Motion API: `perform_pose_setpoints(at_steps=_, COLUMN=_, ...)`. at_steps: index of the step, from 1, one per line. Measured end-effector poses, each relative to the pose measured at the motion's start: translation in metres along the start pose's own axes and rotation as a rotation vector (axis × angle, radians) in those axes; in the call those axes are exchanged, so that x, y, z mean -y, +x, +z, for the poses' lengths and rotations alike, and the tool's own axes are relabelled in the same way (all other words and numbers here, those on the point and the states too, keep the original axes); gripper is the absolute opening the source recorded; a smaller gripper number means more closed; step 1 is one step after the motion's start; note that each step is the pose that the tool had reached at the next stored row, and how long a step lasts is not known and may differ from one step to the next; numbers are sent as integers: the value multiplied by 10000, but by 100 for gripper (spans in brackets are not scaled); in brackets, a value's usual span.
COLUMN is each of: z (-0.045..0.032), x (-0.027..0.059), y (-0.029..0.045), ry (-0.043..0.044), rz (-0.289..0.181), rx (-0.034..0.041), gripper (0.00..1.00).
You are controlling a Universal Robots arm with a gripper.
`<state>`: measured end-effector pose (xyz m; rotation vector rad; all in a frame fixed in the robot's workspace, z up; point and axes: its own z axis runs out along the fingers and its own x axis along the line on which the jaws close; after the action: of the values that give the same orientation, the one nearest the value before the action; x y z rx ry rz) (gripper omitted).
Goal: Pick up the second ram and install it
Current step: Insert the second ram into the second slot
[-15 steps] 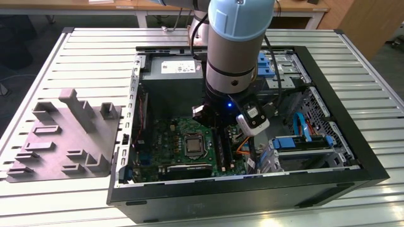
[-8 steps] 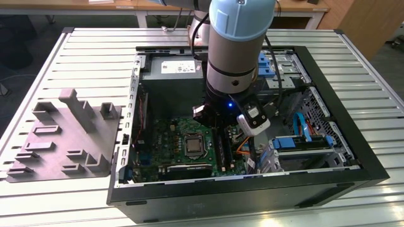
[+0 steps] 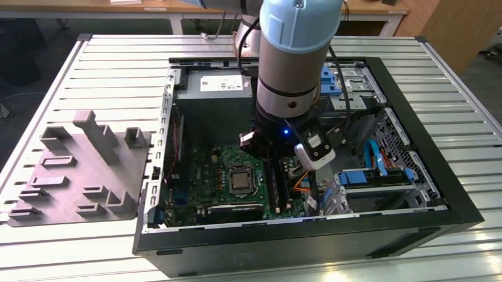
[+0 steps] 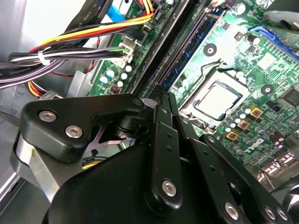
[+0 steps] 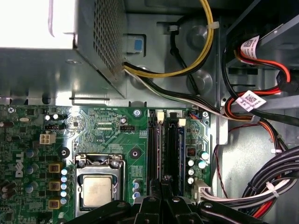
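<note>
Over the glossy green motherboard (image 5: 112, 135), matte black fingers (image 4: 161, 100) meet the slots (image 5: 166, 149).

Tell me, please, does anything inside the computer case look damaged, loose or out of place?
Nothing stands out. The motherboard lies flat with no visible damage, the cables are bundled beside it, and the gripper sits over the memory slots.

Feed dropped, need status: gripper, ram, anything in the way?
Gripper low inside the case, tip at the memory slots. Ram stick hard to tell from slots. Cable bundle beside, apart from gripper.
</note>
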<state>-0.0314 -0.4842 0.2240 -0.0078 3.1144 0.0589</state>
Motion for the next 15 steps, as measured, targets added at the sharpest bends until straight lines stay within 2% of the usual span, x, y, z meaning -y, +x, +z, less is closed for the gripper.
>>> perform_pose_setpoints(at_steps=15, z=27, x=10, y=1, ry=1, rz=-1, rx=-1, gripper=12)
